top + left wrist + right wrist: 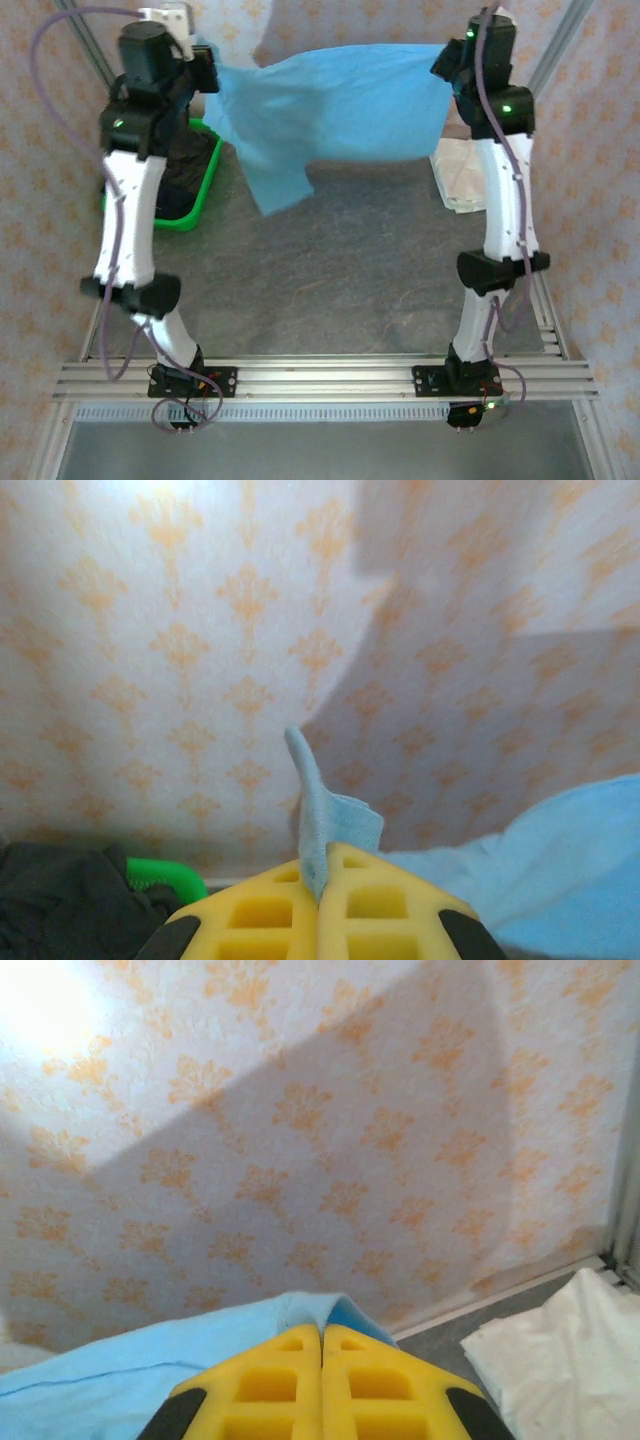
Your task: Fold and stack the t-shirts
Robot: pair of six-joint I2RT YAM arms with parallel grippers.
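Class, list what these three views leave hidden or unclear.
1. Green basket: top view, left arm covers much of it.
2. White t-shirt: top view, right arm hides one edge; right wrist view, frame cuts it.
3. Blue t-shirt: wrist views, left gripper and right gripper cover the pinched cloth.

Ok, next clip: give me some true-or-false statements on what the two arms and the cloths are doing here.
1. The sky-blue cloth t-shirt hangs in the air, stretched between the two arms. True.
2. The left arm's jaws are open. False: they are shut on an edge of the blue shirt.
3. A cream-white cloth lies on the grey table beside the right arm. True.
4. The green plastic basket sits on the right side of the table. False: it is on the left, by the left arm.
5. The right arm's jaws grip the cream-white cloth. False: they are shut on the blue shirt.
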